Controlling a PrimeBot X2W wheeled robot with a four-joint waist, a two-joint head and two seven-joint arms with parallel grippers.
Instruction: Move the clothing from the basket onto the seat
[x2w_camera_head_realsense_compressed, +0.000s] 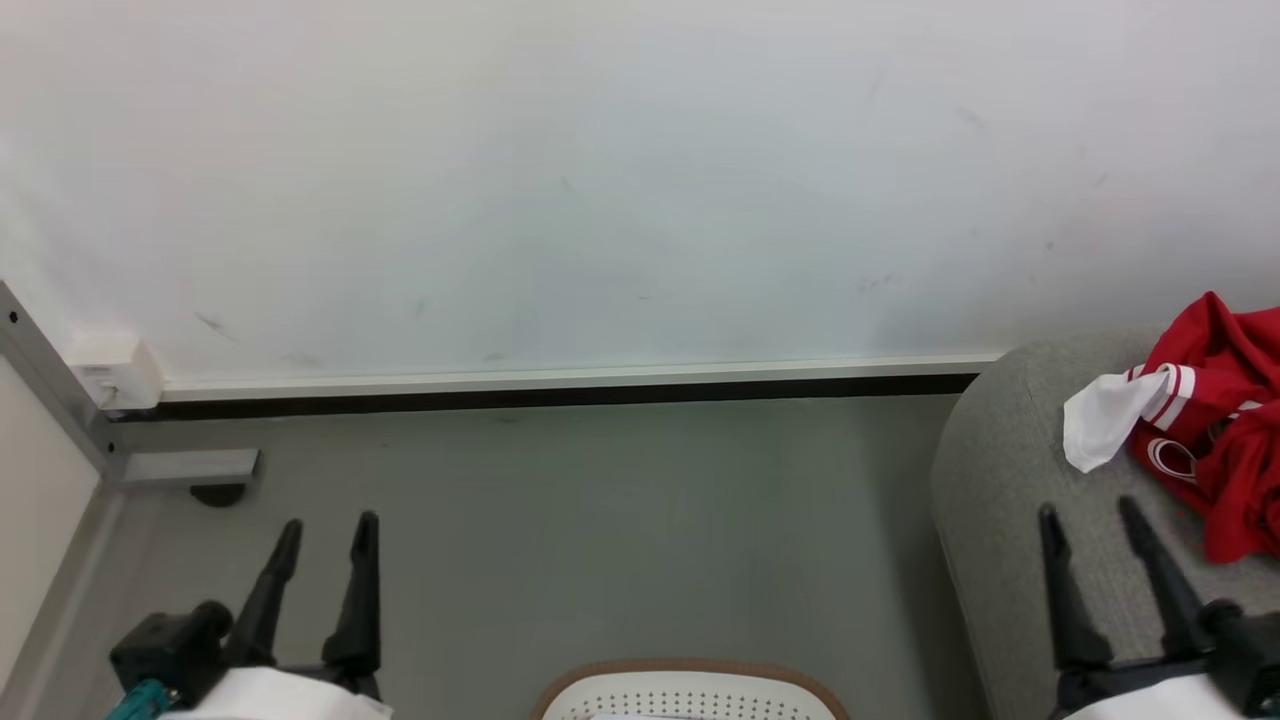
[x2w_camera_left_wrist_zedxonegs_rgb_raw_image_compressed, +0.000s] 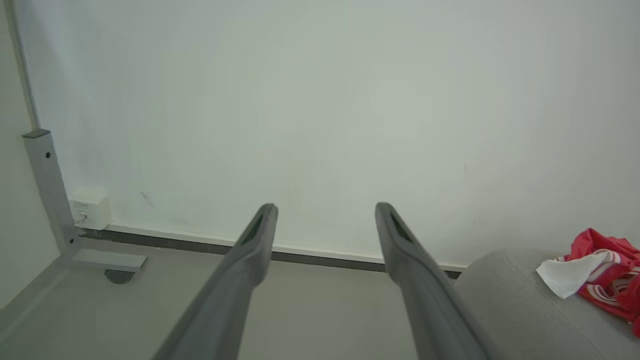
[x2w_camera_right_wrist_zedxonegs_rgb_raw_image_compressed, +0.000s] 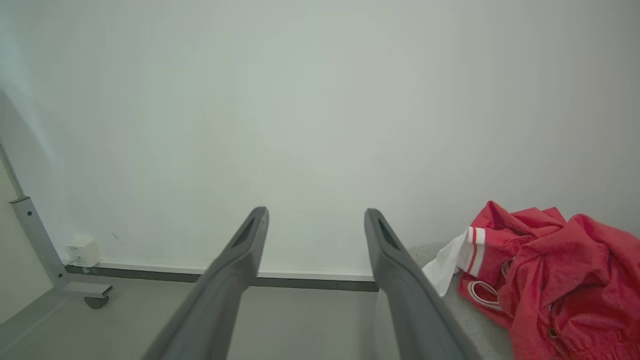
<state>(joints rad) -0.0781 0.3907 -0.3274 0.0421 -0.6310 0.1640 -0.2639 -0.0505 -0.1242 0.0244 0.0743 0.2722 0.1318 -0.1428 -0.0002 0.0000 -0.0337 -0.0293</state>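
Note:
The red clothing (x2w_camera_head_realsense_compressed: 1225, 420) with white stripe trim lies crumpled on the grey seat (x2w_camera_head_realsense_compressed: 1000, 460) at the right edge of the head view, and the clothing (x2w_camera_right_wrist_zedxonegs_rgb_raw_image_compressed: 555, 280) also shows at the right of the right wrist view. The white basket (x2w_camera_head_realsense_compressed: 690, 692) with its tan rim peeks in at the bottom centre; its inside is hidden. My left gripper (x2w_camera_head_realsense_compressed: 325, 535) stands open over the floor at the lower left, holding nothing. My right gripper (x2w_camera_head_realsense_compressed: 1090, 515) is open above the seat, just left of the clothing, apart from it.
A white wall with a dark skirting strip (x2w_camera_head_realsense_compressed: 560, 392) runs across the back. A grey metal frame leg with a caster (x2w_camera_head_realsense_compressed: 190, 470) and a white wall box (x2w_camera_head_realsense_compressed: 115, 375) stand at the left. Grey floor (x2w_camera_head_realsense_compressed: 600, 520) lies between the frame and the seat.

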